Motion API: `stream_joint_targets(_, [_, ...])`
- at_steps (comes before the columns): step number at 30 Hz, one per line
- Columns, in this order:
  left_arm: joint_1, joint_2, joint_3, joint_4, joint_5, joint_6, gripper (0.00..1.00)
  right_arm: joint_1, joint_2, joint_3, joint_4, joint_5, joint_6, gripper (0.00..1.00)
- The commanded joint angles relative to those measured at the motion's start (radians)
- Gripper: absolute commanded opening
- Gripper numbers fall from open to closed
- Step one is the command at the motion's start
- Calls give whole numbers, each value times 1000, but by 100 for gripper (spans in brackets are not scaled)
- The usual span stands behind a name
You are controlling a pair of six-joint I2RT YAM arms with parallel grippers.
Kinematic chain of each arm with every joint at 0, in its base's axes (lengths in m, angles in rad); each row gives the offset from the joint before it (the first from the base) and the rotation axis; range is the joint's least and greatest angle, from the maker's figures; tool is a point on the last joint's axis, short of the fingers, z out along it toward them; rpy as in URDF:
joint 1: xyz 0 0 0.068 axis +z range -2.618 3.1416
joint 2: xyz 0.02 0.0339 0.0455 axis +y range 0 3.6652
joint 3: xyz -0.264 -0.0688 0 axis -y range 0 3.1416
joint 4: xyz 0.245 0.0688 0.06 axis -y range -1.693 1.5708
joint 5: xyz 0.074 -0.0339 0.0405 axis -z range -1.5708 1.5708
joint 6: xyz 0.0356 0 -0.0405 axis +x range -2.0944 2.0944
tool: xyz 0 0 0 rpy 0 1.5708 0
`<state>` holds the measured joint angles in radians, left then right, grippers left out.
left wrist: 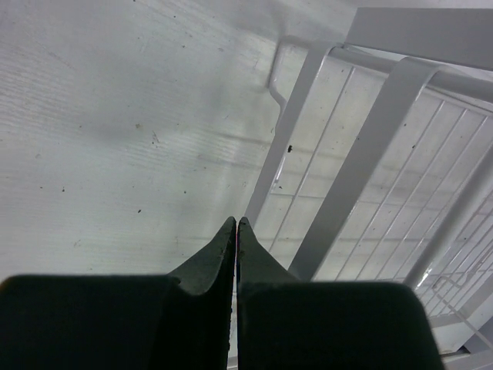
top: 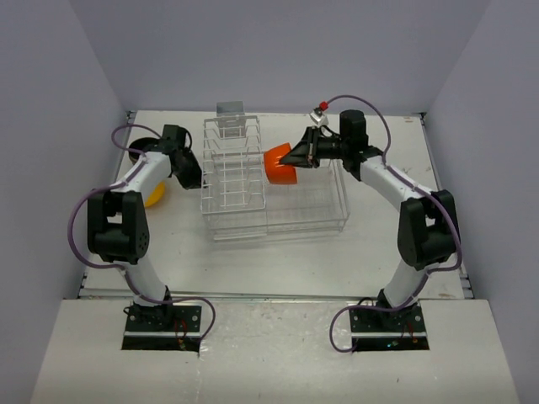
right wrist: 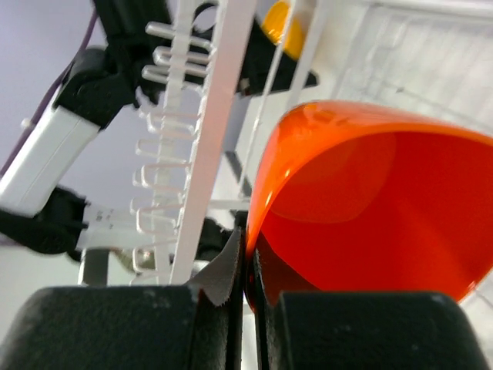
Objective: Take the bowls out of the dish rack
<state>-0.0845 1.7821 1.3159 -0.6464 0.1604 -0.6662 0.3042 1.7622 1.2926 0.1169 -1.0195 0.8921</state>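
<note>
The dish rack (top: 232,181) stands mid-table, its tall slotted section on the left and its low basket (top: 313,212) on the right. My right gripper (top: 296,156) is shut on the rim of the orange-red bowl (top: 280,165), which hangs tilted above the basket beside the tall section. In the right wrist view the rim of the orange-red bowl (right wrist: 370,208) is pinched between the closed fingers of the right gripper (right wrist: 248,248). A yellow bowl (top: 156,195) lies on the table under my left arm. My left gripper (top: 192,172) is shut and empty just left of the rack (left wrist: 370,154).
A dark round shape (top: 141,145) sits behind the left arm, partly hidden by a cable. A small grey block (top: 230,109) stands behind the rack. The yellow bowl (right wrist: 279,27) and the left arm (right wrist: 46,154) show through the rack's wires (right wrist: 208,116).
</note>
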Motion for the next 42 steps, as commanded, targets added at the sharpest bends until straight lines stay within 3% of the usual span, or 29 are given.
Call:
stream_joint_targets(1, [8,-35,-6,-5,-30,37,0,-36,-58,130,-360,114,-234,0])
stream_joint_targets(5, [12,-36,-15,-7,-55,42,1,-37,-72,253,-554,298,-398,0])
stream_joint_targets(14, [34,-32,-30,-2,-85,65,2,-76,-90,523,-798,432,-515,0])
stream_joint_targets(17, [46,-38,-37,-2,-93,74,2,-86,-81,641,-941,595,-550,0])
stream_joint_targets(19, [58,-41,-40,-2,-99,79,3,-88,-63,677,-1006,821,-587,0])
stream_joint_targets(24, [81,-58,-37,-7,-105,100,3,-134,-65,601,-1089,1178,-628,0])
stream_joint_targets(35, [126,-81,38,-44,-91,131,4,-298,37,407,-1097,1355,-565,0])
stream_joint_targets(42, [131,-98,75,-64,-82,139,4,-393,150,389,-1091,1340,-552,0])
